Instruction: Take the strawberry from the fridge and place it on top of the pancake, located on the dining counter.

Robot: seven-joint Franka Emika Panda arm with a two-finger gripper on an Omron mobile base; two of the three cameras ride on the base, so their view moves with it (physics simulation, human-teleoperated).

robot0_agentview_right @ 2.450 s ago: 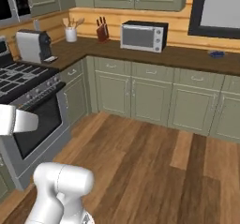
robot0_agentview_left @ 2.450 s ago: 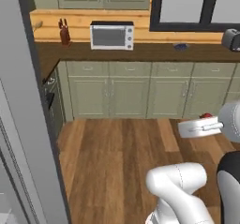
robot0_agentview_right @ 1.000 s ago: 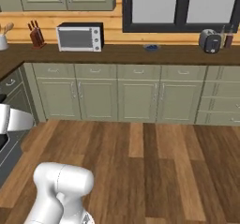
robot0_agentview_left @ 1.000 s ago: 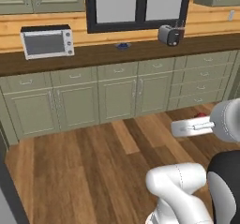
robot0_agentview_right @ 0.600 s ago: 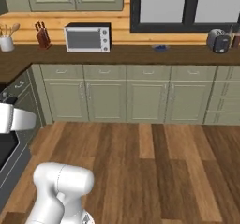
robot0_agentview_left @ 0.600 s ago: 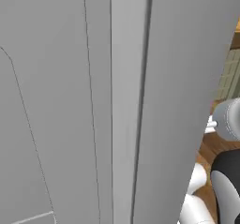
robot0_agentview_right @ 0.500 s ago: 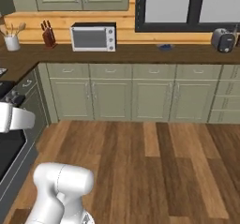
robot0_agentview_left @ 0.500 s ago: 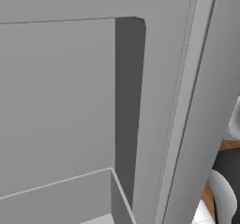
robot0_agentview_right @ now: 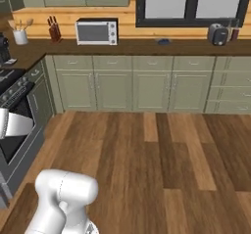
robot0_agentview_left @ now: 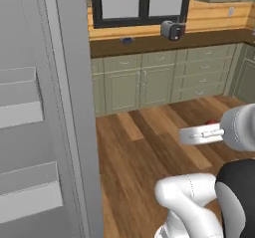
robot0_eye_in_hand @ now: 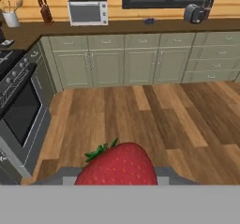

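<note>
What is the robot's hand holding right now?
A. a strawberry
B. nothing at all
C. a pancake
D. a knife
A: in the hand view a red strawberry with green leaves sits right between the finger tips of the gripper, over the wooden floor.

No readable text, labels, brands, numbers or signs anywhere. Toaster oven [robot0_agentview_right: 96, 31] front on the worktop [robot0_agentview_right: 127, 46]: blank, no markings legible. Stove [robot0_eye_in_hand: 16, 96] knobs: too small to tell any marks. Fridge door [robot0_agentview_left: 45, 107]: plain grey, nothing printed.
</note>
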